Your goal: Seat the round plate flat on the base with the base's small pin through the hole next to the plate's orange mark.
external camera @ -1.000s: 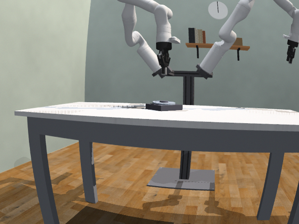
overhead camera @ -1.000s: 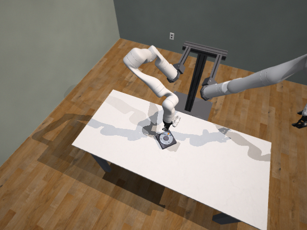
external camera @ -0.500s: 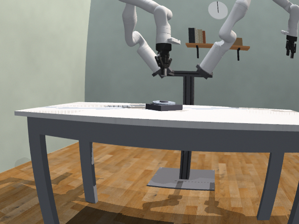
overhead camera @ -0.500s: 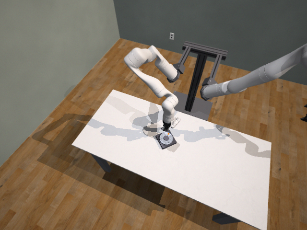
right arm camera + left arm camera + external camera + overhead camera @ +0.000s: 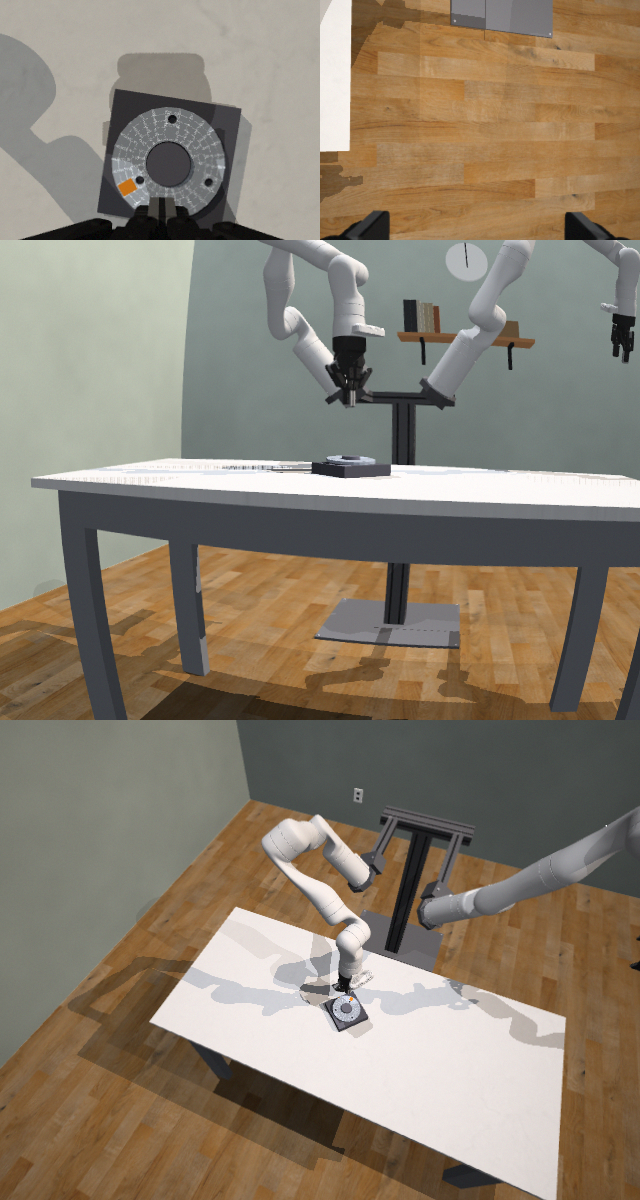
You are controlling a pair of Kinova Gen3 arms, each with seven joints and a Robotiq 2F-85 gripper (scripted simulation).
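The round grey plate (image 5: 337, 1015) (image 5: 368, 461) (image 5: 200, 145) lies around the central hub of the dark square base (image 5: 339, 1025) (image 5: 351, 470) (image 5: 130, 107). In the exterior view it appears slightly above the base's top. Its orange mark (image 5: 351, 999) (image 5: 127, 187) is lower left in the right wrist view, beside one of three dark holes. I cannot make out the small pin. My right gripper (image 5: 344, 990) (image 5: 352, 404) (image 5: 161, 214) is shut and empty, high above the plate's edge nearest the stand. My left gripper (image 5: 621, 357) (image 5: 477, 227) is open and empty, far from the base.
The base stands on the white table (image 5: 439, 1071) (image 5: 206, 485) (image 5: 332, 80). The left arm is beyond the table, over the wooden floor (image 5: 495, 140). The dark stand (image 5: 408, 890) (image 5: 403, 436) rises behind the table.
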